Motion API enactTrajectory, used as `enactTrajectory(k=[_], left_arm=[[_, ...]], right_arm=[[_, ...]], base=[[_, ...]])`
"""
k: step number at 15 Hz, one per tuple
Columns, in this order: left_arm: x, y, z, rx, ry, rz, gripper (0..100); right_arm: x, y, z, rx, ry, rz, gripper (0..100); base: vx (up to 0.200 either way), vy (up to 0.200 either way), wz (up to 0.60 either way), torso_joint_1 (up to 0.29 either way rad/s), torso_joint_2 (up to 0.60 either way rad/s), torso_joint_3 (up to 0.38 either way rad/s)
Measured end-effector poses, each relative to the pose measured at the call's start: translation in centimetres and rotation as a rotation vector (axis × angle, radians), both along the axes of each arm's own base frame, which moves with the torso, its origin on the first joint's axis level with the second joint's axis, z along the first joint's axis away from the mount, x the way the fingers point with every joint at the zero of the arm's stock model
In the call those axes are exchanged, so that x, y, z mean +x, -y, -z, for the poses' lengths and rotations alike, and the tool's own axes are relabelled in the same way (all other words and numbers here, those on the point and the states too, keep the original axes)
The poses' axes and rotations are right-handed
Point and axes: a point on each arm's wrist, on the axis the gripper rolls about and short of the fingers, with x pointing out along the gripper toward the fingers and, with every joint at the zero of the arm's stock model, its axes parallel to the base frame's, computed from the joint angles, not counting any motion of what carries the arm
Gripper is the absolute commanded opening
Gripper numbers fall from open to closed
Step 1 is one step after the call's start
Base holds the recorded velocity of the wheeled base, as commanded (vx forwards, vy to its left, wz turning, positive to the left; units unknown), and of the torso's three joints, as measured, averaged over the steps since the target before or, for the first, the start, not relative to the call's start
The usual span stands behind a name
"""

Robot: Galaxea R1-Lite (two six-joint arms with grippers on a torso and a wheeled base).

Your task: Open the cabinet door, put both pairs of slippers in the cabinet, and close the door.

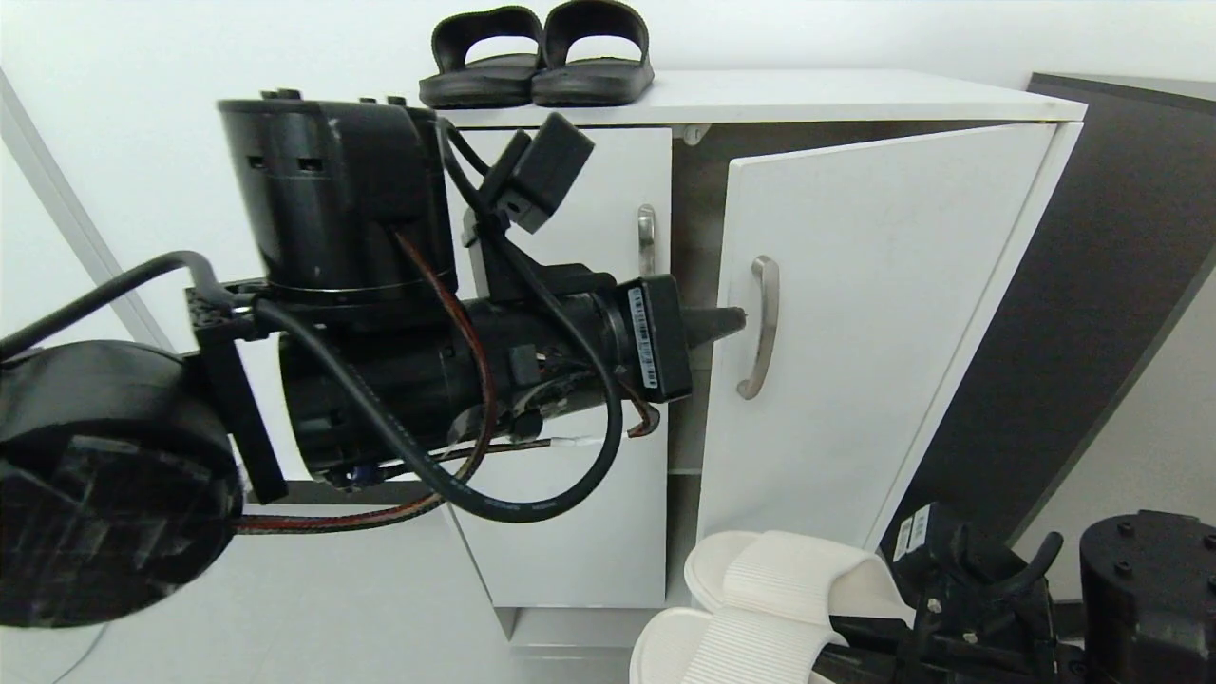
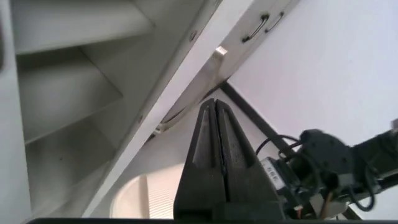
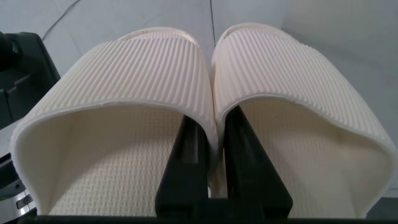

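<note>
A white cabinet (image 1: 855, 95) stands ahead with its right door (image 1: 874, 285) partly open and its left door (image 1: 589, 532) closed. A pair of black slippers (image 1: 537, 57) rests on the cabinet top. My left gripper (image 1: 727, 321) is shut and empty, with its tip at the free edge of the right door beside the metal handle (image 1: 760, 323). In the left wrist view the gripper (image 2: 216, 106) points along the door edge (image 2: 180, 81), and shelves (image 2: 62, 87) show inside. Low in front of the cabinet, my right gripper (image 3: 213, 155) is shut on the inner walls of the white slippers (image 1: 760, 589) (image 3: 124, 124).
A dark panel (image 1: 1092, 285) stands right of the cabinet, close to the open door's swing. The left door has its own handle (image 1: 646, 237). White wall lies to the left, and pale floor (image 1: 380, 589) below the cabinet.
</note>
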Motion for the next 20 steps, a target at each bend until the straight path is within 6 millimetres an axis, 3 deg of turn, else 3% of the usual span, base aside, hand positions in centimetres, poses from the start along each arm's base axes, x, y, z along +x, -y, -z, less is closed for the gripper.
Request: enactTrajectory(k=[6,15,20], left_arm=[[2.2,-2.2,-0.1,-0.058,0.025,-0.073,0],[6.2,0.2,0.8,-0.066,0.022,-0.038,0],[6.8,1.1,1.6,-0.084,0.005,-0.034,0]], right_arm=[[-0.2,-0.1,0.1,-0.004,-0.004,-0.01,0],[-1.1,-0.2,0.8,-0.03,-0.027,-0.048,0],[-2.3,-0.4,1.4,-0.052,-0.044,-0.103,0]], base=[[0.0,0.0,0.0,0.0,0.0,0.0],[0.0,0.0,0.0,0.0,0.0,0.0],[-0.2,0.0,0.0,0.005,0.0,0.003]])
